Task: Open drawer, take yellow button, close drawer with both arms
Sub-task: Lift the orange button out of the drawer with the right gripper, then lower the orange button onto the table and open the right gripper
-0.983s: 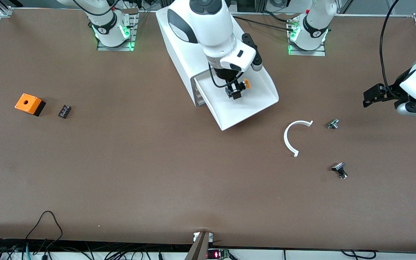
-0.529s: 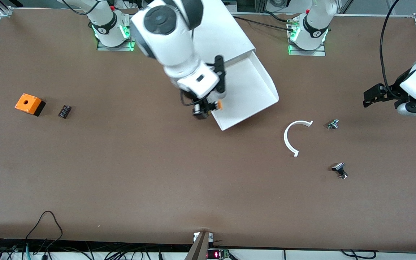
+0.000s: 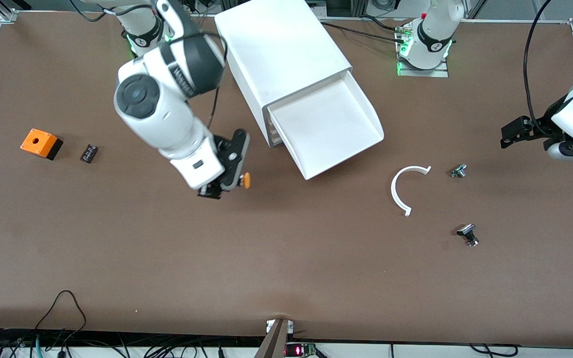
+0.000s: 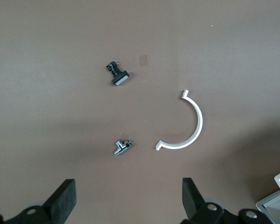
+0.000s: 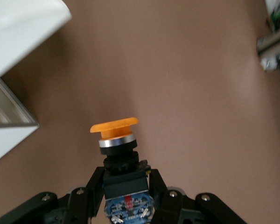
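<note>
The brown table (image 3: 286,258) is carrying my cabinet (image 3: 281,54). An orange box (image 3: 41,143), a white arc (image 3: 402,188) and small parts (image 3: 467,234) are lying on it.

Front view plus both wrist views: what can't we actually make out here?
- Space under the open drawer: mostly hidden in the front view.
- Right tool: its tips are hidden by the button body in the right wrist view and by the arm in the front view.
- Left tool: the picture's edge cuts its base off in the left wrist view.
</note>
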Motion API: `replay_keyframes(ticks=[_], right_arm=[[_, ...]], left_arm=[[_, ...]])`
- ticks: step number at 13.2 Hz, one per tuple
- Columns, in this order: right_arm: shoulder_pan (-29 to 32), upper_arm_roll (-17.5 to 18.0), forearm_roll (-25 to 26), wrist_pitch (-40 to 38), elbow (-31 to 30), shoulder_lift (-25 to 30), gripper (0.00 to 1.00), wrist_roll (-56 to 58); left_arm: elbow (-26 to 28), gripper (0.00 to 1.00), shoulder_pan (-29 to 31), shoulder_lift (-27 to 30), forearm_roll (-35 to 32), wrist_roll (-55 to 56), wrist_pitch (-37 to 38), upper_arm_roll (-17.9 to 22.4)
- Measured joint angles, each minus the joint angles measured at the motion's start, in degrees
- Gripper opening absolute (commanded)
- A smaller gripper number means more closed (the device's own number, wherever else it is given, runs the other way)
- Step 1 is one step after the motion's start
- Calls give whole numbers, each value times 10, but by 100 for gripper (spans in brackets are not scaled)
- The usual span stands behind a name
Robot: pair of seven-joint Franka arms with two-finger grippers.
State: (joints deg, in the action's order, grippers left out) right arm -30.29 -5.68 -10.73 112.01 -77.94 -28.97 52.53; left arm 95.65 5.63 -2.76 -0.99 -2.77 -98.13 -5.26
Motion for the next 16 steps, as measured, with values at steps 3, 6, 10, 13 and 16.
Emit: replay_keyframes(ticks=[3, 6, 10, 13, 16], right_arm=[[61, -9, -2, 11, -60, -1, 45, 0], [129, -12, -2, 24, -103, -1, 45, 2], [200, -12, -2, 49, -159, -3, 45, 31], [222, -12, -2, 142, -239, -12, 45, 103], [226, -11, -2, 241, -319, -15, 45, 157]], left_arm=[[-19, 100, 0, -14, 0, 0, 0, 0], [-25, 100, -4, -18, 0, 0, 1, -1], [-26, 100, -10, -22, 19, 8, 6, -9], [-26, 100, -20, -43, 31, 64, -12, -36], [-24, 100, -47, -68, 32, 151, -40, -57]])
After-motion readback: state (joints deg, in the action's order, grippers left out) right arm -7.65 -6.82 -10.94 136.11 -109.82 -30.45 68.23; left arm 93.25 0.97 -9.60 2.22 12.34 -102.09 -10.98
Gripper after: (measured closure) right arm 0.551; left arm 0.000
